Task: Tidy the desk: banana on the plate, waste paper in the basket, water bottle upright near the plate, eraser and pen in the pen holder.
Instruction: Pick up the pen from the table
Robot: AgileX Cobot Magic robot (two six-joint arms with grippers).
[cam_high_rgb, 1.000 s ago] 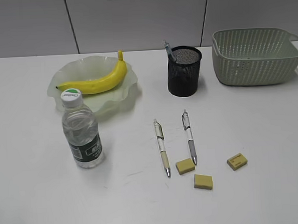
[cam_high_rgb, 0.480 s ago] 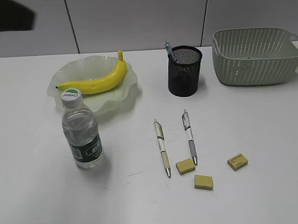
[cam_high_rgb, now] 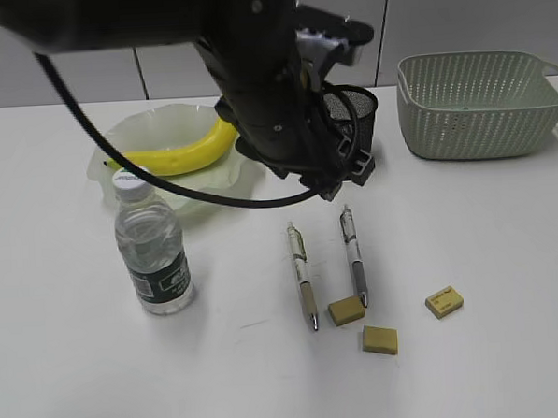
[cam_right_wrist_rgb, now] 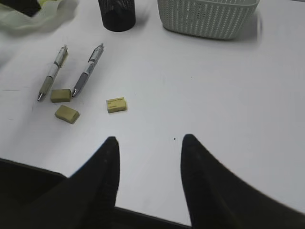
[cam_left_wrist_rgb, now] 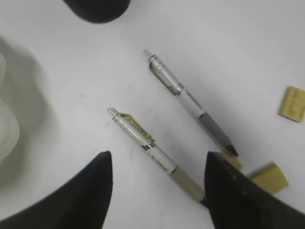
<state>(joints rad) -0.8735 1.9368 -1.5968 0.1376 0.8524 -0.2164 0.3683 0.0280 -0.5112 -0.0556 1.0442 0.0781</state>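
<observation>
The left pincer (cam_left_wrist_rgb: 157, 191), jaws apart and empty, has just swung in over the beige-grip pen (cam_left_wrist_rgb: 155, 152) lying on the tabletop (cam_high_rgb: 506, 253) (erasers beside it); pickup looks next. Right pincer (cam_right_wrist_rgb: 148, 157) gapes idle.

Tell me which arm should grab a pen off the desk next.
Probably the left. Its gripper hangs open right above the beige-grip pen; the right gripper, also open, sits over bare desk well away from both pens.
</observation>
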